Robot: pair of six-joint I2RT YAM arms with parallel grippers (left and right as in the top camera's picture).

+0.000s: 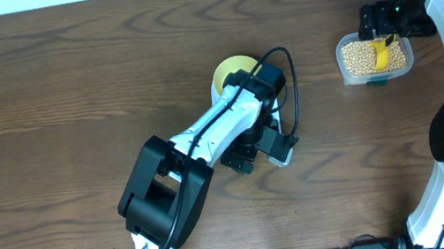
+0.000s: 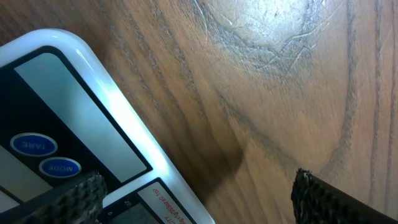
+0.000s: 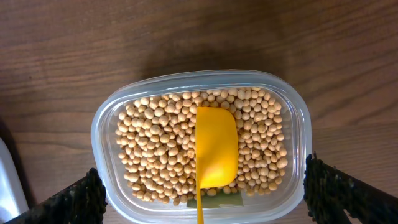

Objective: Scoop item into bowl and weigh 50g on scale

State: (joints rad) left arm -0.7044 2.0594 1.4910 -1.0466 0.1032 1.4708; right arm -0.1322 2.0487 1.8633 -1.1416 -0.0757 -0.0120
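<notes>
The wooden table (image 1: 66, 96) carries a clear tub (image 3: 199, 76) of beans (image 3: 155, 143) and the white scale (image 2: 124, 109), apparently under the bowl (image 1: 230, 65).

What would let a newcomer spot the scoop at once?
At the far right of the wooden table stands a clear tub full of round tan beans. On the beans lies the scoop, smooth and bright yellow; the bowl mid-table is paler.

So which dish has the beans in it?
The clear rectangular plastic tub, holding small tan beans under a yellow scoop; the round pale-yellow bowl shows none.
</notes>
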